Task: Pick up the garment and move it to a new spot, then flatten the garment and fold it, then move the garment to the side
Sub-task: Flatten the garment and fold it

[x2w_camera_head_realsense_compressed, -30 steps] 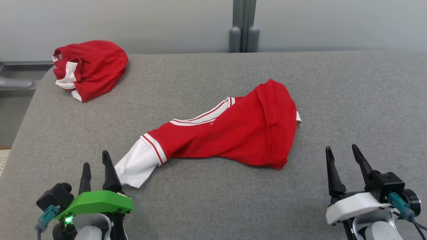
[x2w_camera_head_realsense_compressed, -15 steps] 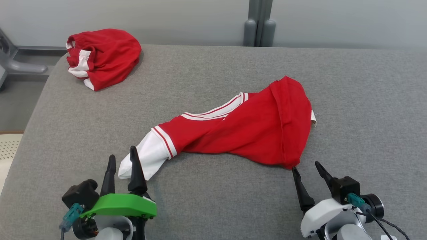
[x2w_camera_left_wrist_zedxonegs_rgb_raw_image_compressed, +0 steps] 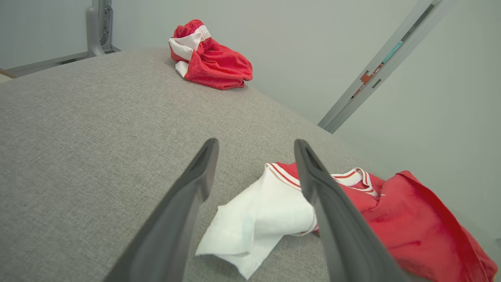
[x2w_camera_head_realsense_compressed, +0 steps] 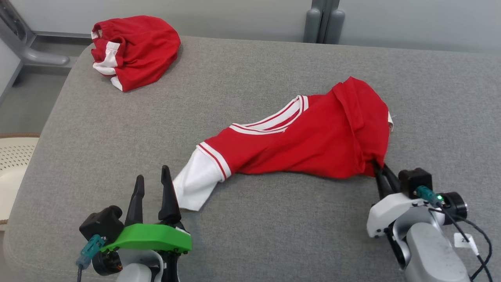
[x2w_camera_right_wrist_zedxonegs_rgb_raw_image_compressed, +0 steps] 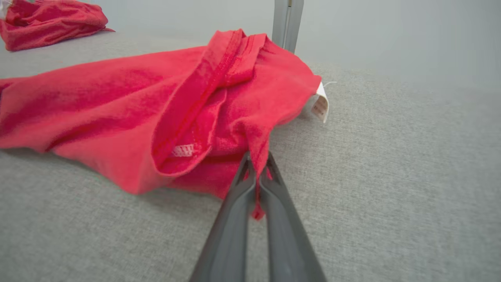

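The garment is a red shirt with white sleeves and striped trim, lying crumpled across the middle of the grey padded table. My right gripper is shut on the garment's near right corner, the red cloth pinched between its fingers. Open, my left gripper stands just left of the white sleeve end, nothing between its fingers. From the left wrist, the white sleeve lies between and beyond the two fingers.
A second red and white garment lies bunched at the table's far left corner. A white label sticks out at the shirt's right edge. A grey post stands behind the table. A cream perforated object sits off the left edge.
My right gripper moved left and down to the shirt's near right corner and shut on it. My left gripper moved closer to the white sleeve. The head camera shifted, so the whole scene slid.
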Robot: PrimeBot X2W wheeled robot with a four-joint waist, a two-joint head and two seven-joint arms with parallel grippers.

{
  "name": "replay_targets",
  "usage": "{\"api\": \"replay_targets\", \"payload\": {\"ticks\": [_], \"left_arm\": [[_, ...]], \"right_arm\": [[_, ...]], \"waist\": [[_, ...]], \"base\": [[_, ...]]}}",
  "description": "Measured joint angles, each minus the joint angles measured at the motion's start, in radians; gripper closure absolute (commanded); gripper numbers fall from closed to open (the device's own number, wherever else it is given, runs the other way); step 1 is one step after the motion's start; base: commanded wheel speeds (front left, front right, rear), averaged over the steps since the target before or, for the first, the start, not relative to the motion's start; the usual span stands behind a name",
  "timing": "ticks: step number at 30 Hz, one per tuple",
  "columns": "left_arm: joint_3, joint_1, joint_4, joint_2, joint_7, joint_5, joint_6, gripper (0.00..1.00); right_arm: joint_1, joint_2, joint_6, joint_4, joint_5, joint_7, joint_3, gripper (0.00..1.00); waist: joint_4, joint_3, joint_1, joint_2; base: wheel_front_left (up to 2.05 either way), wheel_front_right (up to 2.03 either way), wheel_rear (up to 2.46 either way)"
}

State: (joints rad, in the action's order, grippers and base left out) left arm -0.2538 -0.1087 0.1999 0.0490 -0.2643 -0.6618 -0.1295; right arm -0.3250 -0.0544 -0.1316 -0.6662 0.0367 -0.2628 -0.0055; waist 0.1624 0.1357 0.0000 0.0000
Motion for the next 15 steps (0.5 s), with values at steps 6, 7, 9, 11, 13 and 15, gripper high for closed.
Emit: {"api": "replay_targets", "payload": {"ticks": [6,7,9,11,13,15], "left_arm": [[-0.03,0.0,-0.019,0.0,0.0,-0.023,0.007,0.0],[-0.039,0.0,-0.023,0.0,0.0,-0.026,0.008,0.0],[-0.053,-0.001,-0.029,0.0,0.0,-0.03,0.008,0.0],[-0.068,-0.001,-0.033,0.0,0.0,-0.032,0.011,0.0],[-0.082,-0.002,-0.035,0.0,0.0,-0.032,0.012,0.0],[-0.099,-0.003,-0.035,0.0,0.0,-0.033,0.013,0.0]], "right_arm": [[-0.038,-0.079,0.0,-0.016,0.046,0.0,-0.072,1.0],[-0.044,-0.095,0.0,-0.026,0.047,0.0,-0.077,1.0],[-0.054,-0.125,0.0,-0.043,0.056,0.0,-0.086,1.0],[-0.062,-0.148,0.0,-0.059,0.062,0.0,-0.1,1.0],[-0.071,-0.164,0.0,-0.068,0.072,0.0,-0.113,1.0],[-0.074,-0.167,0.0,-0.069,0.082,0.0,-0.121,0.0]], "waist": [[-0.009,-0.001,0.0,0.0],[-0.01,-0.002,0.0,0.0],[-0.011,-0.003,0.0,0.0],[-0.013,-0.004,0.0,0.0],[-0.017,-0.005,0.0,0.0],[-0.021,-0.006,0.0,0.0]], "base": [[0.0,0.0,0.0],[0.0,0.0,0.0],[0.0,0.0,0.0],[0.0,0.0,0.0],[0.0,0.0,0.0],[0.0,0.0,0.0]]}}
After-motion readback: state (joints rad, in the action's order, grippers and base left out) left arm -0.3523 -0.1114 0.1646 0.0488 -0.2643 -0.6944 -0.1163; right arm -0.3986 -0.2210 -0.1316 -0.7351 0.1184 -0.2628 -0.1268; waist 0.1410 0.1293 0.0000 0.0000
